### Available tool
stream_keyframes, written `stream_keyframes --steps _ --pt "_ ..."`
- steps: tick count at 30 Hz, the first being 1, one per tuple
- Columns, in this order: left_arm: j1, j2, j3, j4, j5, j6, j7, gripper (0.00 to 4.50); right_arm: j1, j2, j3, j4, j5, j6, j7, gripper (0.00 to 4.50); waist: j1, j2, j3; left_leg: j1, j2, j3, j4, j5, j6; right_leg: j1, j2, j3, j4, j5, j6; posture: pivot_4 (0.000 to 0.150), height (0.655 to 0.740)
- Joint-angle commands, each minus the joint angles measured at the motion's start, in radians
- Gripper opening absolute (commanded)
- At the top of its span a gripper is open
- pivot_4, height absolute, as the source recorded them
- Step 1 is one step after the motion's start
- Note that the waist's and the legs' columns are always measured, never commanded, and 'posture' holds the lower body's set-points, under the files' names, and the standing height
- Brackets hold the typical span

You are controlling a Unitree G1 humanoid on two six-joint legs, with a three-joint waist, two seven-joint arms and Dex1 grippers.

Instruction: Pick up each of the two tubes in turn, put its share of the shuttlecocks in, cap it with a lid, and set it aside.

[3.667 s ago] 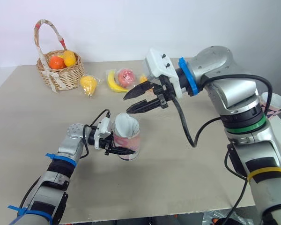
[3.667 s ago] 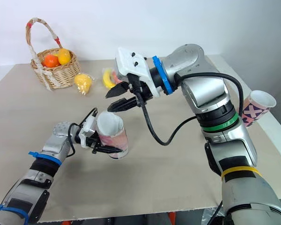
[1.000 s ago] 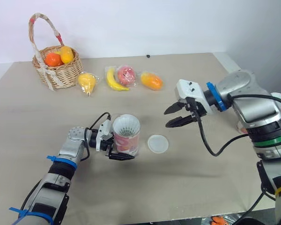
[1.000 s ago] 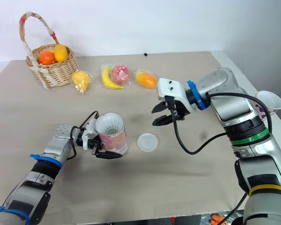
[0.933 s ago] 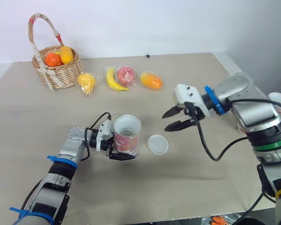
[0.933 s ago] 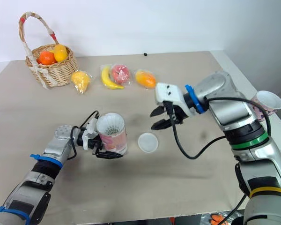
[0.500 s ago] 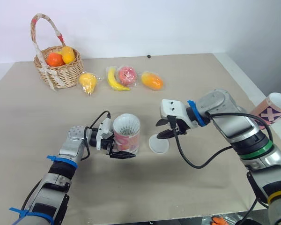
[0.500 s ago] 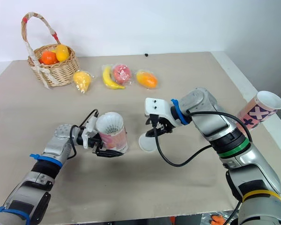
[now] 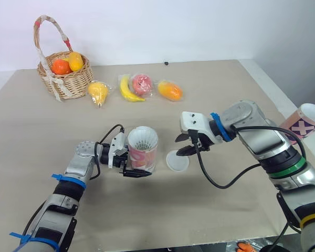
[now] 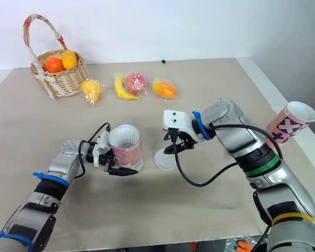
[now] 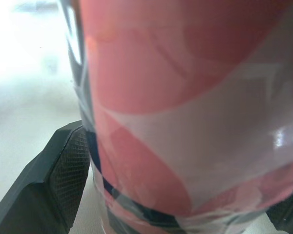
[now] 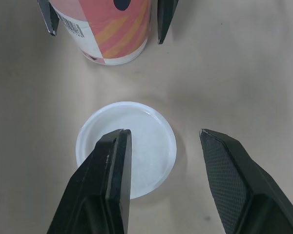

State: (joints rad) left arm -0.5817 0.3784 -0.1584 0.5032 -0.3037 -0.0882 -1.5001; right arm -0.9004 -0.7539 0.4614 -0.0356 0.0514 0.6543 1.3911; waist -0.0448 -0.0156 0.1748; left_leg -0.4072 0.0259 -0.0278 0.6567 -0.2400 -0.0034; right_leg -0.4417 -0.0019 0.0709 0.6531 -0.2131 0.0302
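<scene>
Tube: the pink, white and orange tube (image 9: 142, 153) stands in front of the robot on its left side, between the left tool's open fingers.
Tube axis: long axis near vertical, open mouth pointing up, base toward the bench (image 9: 210, 210); I cannot tell whether the base touches it.
Tube contents: white shuttlecock (image 9: 142, 139) feathers fill the mouth, skirt opening upward.
Left tool: comes in from the side, one black finger on each flank of the lower tube wall, closing on it.
Lid: round white lid (image 12: 149, 146) lies flat on the bench just beside the tube, on the robot's right of it, apart from it.
Right tool: the right tool (image 12: 162, 134) hangs low over the lid, fingers spread apart, one over the lid, the other over bare bench past its rim. Holds nothing; contact with the lid not resolvable.
Second tube: second tube (image 9: 304, 119), pink and purple with crosses, at the far right bench edge, axis tilted, mouth up and to the right.
Background: wicker basket (image 9: 68, 84) of fruit at far left; bagged fruit beside it, including a banana (image 9: 127, 90).
</scene>
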Motion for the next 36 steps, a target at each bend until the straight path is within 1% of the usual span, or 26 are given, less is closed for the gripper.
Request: stream_keyframes --steps 1,2,15,20,28,33,36 --pt "-0.009 0.005 0.016 0.001 -0.003 -0.016 0.002 3.64 -0.001 -0.005 -0.004 -0.01 -0.003 -0.009 0.003 2.61 0.0 0.0 0.0 0.0 0.0 0.0 0.0 0.0 0.0 0.0 0.0 0.0 0.0 0.0 0.0 0.15 0.7298" --pt "-0.01 0.006 0.017 0.004 0.002 -0.026 0.01 3.26 -0.002 -0.003 -0.003 -0.009 -0.003 -0.008 0.003 2.61 0.0 0.0 0.0 0.0 0.0 0.0 0.0 0.0 0.0 0.0 0.0 0.0 0.0 0.0 0.0 0.15 0.7298" --pt "-0.003 0.013 0.013 0.002 0.002 -0.031 0.005 3.26 0.004 0.003 0.019 0.006 -0.017 -0.019 0.006 2.61 0.0 0.0 0.0 0.0 0.0 0.0 0.005 0.0 0.0 0.0 0.0 0.0 0.005 0.0 0.0 0.15 0.7298" --pt "0.001 0.014 0.012 -0.006 -0.006 -0.025 -0.006 3.26 -0.016 0.045 0.066 0.075 -0.063 -0.04 -0.001 2.61 -0.001 0.0 0.0 0.001 0.0 0.0 0.009 0.0 0.0 0.0 0.001 0.001 0.01 0.0 0.0 0.15 0.7298" --pt "0.015 0.011 0.013 -0.028 -0.014 -0.013 -0.012 3.26 -0.05 0.091 0.129 0.217 -0.144 -0.128 0.005 2.61 -0.002 0.0 0.0 0.001 0.0 0.0 0.013 0.0 0.0 0.001 0.002 0.001 0.013 0.0 0.0 0.15 0.7298" --pt "0.026 0.01 0.014 -0.046 -0.017 -0.003 -0.004 3.26 -0.082 0.111 0.101 0.254 -0.145 -0.148 0.009 2.61 -0.002 0.0 0.0 0.002 0.001 0.0 0.013 0.0 0.0 0.001 0.002 0.001 0.013 0.001 0.0 0.15 0.7298" --pt "0.03 0.011 0.015 -0.052 -0.018 0.002 -0.001 3.26 -0.098 0.096 0.078 0.223 -0.11 -0.135 0.056 2.61 -0.001 0.0 0.0 0.002 0.001 0.0 0.014 0.0 0.0 0.001 0.002 0.001 0.013 0.001 0.0 0.15 0.7298"
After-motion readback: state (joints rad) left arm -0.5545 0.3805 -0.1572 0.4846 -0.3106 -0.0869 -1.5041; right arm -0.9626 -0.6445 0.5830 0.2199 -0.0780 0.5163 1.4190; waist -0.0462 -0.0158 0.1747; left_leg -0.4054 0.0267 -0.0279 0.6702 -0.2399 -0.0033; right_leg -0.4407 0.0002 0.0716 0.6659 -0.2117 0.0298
